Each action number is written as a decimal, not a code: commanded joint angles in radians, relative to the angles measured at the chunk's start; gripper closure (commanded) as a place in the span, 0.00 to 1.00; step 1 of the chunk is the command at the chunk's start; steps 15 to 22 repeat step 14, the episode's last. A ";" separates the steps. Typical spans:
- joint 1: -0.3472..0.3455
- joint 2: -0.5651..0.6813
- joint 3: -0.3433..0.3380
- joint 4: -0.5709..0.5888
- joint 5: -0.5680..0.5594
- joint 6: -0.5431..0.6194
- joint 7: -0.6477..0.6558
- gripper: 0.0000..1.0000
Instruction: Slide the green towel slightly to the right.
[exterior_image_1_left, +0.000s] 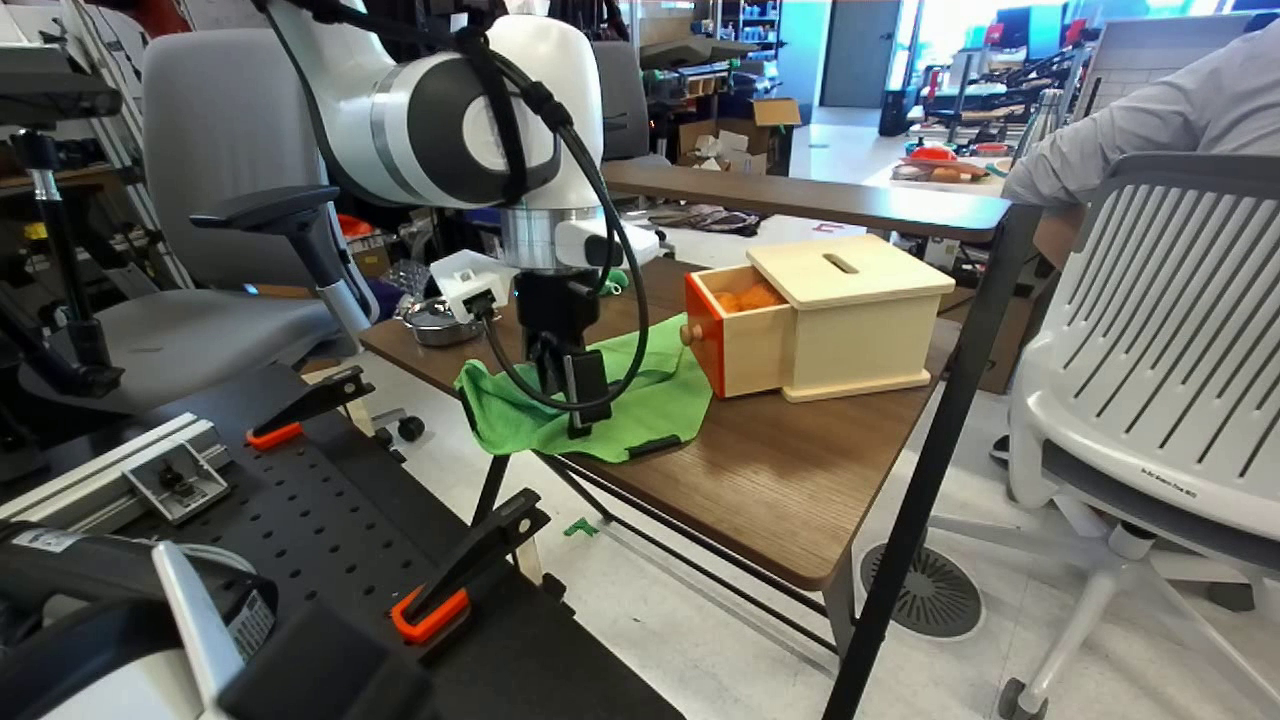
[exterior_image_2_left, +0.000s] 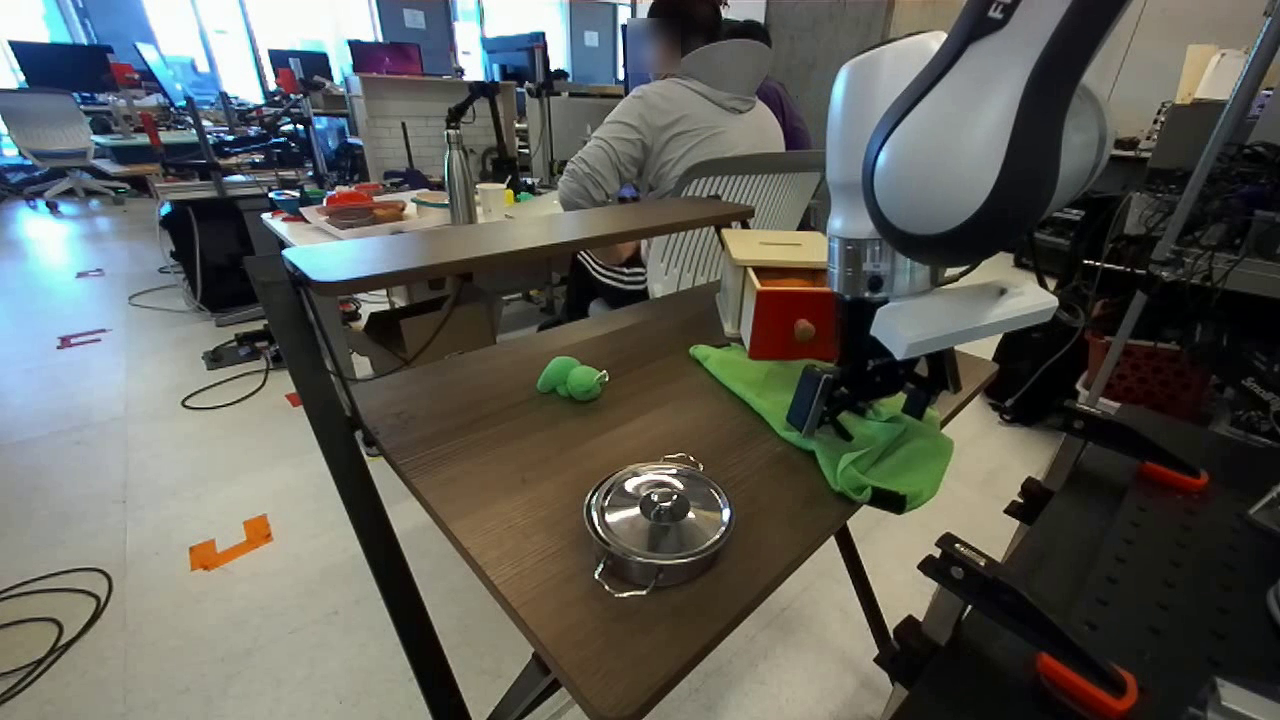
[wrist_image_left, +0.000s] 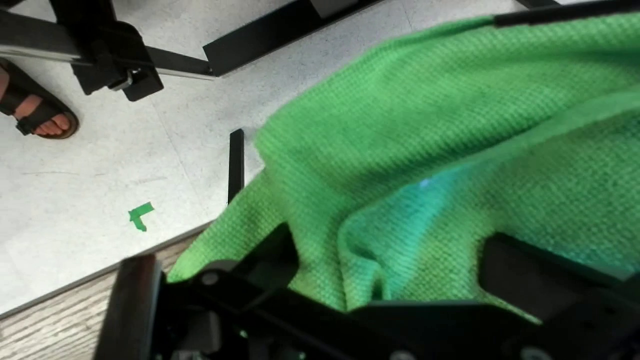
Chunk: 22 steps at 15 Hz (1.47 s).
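Reaching straight down to the green towel

Holds the white arm bent over the surface from above, with the wrist vertical, aiming the claw straight down. Juts a white block sideways from the wrist, above the claw, and loops a black cable past the claw in an exterior view. Spreads both fingers well apart, with folds of towel in view between them in the wrist view. Cannot make out either way any contact between fingertips and cloth. Finds the towel directly beneath the claw, rumpled, at the edge of the surface, with part draped beyond that edge. Has the wooden box near the claw, to its right in an exterior view, with the drawer partly out toward the claw. Has a lidded pot and a soft-looking green object on the surface too, both well apart from the claw.
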 joint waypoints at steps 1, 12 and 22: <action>-0.013 -0.021 -0.018 -0.019 -0.007 0.010 -0.005 0.00; 0.006 -0.308 0.003 -0.111 -0.013 -0.001 0.001 0.00; -0.003 -0.239 0.009 -0.054 -0.019 -0.007 0.024 0.00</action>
